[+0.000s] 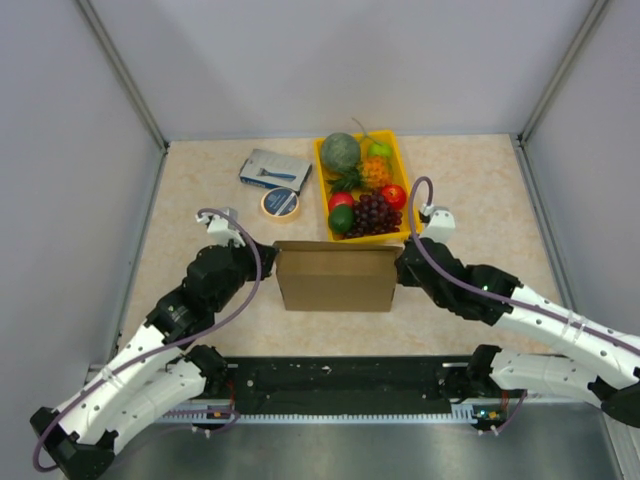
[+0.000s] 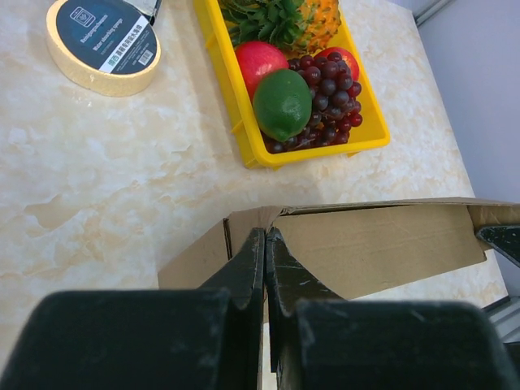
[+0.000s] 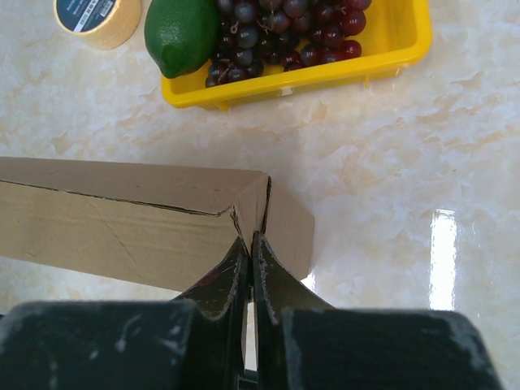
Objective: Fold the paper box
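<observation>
Roughly, the job looks about half done. In the top view, the paper box (image 1: 335, 278) stands at the middle of the surface (image 1: 470, 200), no longer a flat sheet. A long brown panel is raised and faces the arm bases. The left gripper (image 1: 270, 262) sits at the box's 9 o'clock end and the right gripper (image 1: 400, 268) at its 3 o'clock end. The yellow fruit tray (image 1: 402, 168) lies just beyond the box at 12 o'clock. A tape roll (image 1: 281, 204) and a blue-grey packet (image 1: 275, 168) lie near 11 o'clock.

In the left wrist view, the fingers (image 2: 244, 276) are pressed together with their tips at the box's corner, where a short side flap turns in against the long wall. I cannot tell whether a thin cardboard edge is nipped between them. The wall runs off toward 3 o'clock and leans rather than standing square.

In the right wrist view, these fingers (image 3: 272, 280) are likewise pressed together, tips at the opposite corner crease. A side flap stands beside them at 2 o'clock. Whether they hold any card is unclear.

In my judgement, the walls are up and the corners are being formed. Squaring them, tucking the tabs and closing the lid are not yet done.
</observation>
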